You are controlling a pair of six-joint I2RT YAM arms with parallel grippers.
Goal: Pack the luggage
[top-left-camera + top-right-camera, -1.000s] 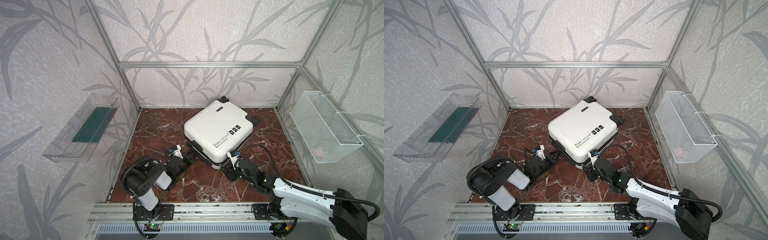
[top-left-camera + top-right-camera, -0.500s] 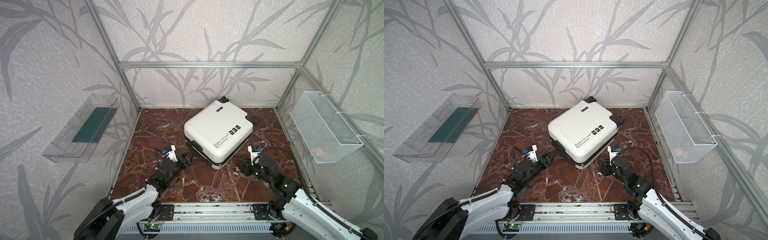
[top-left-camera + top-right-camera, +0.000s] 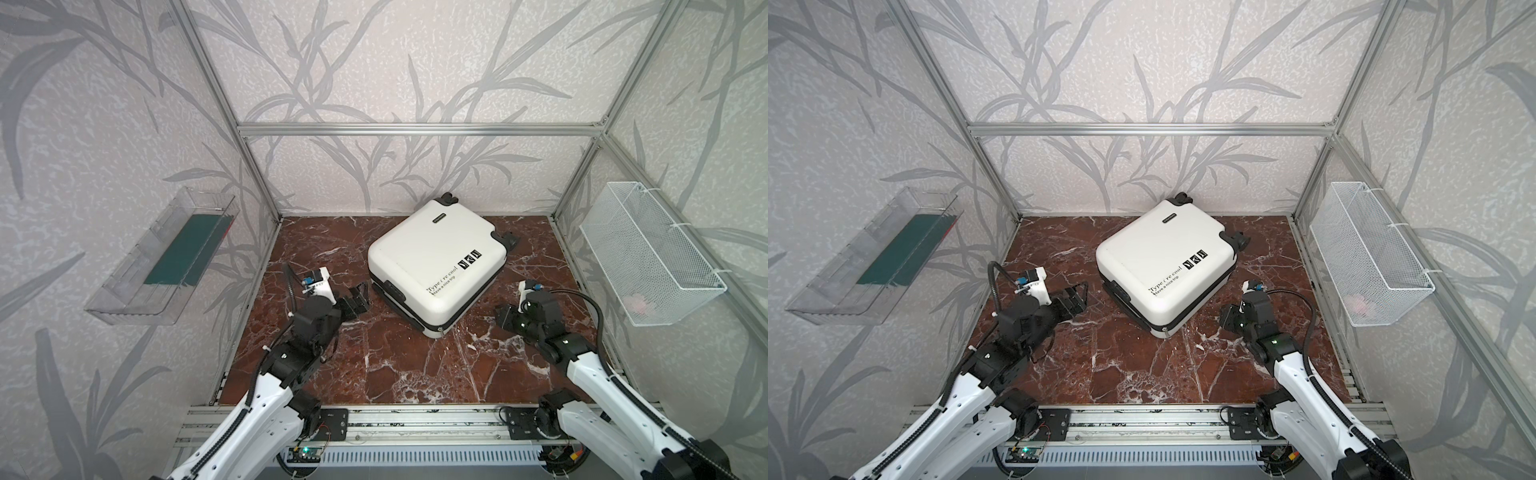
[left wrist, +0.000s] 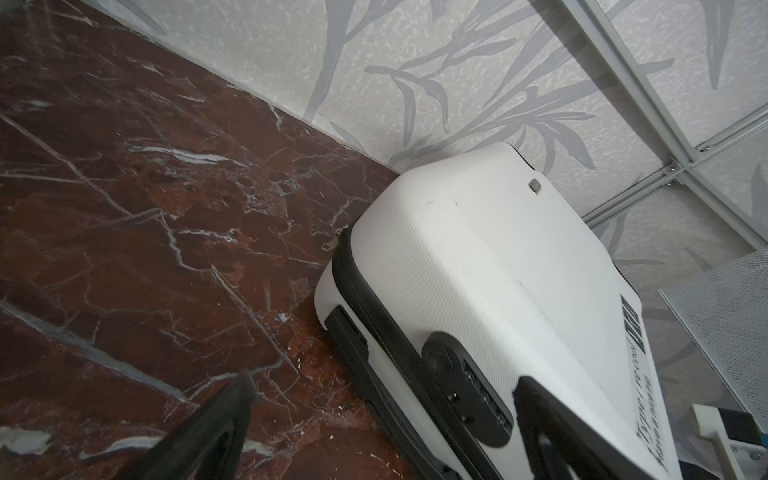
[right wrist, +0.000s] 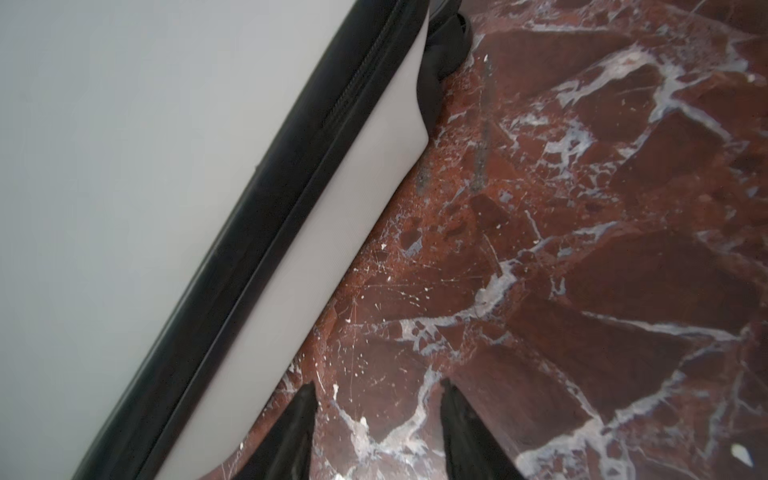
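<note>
On the marble tabletop (image 3: 395,374) the luggage (image 3: 436,266) lies flat & shut, twd the back wall. Both arms have pulled back off it. The left claw (image 3: 358,297) has sprung wide apart, and the right claw (image 5: 376,399) stands part-open w/ nothing between (just bare marble). We see no packing done, w/ both arms now only backing off.

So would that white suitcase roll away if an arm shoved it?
Probably slide, not roll: the suitcase lies flat on its shell, wheels pointing sideways. The hard shell looks stiff, likely slippery on the polished floor. Broad and low, it seems unlikely to tip.
</note>
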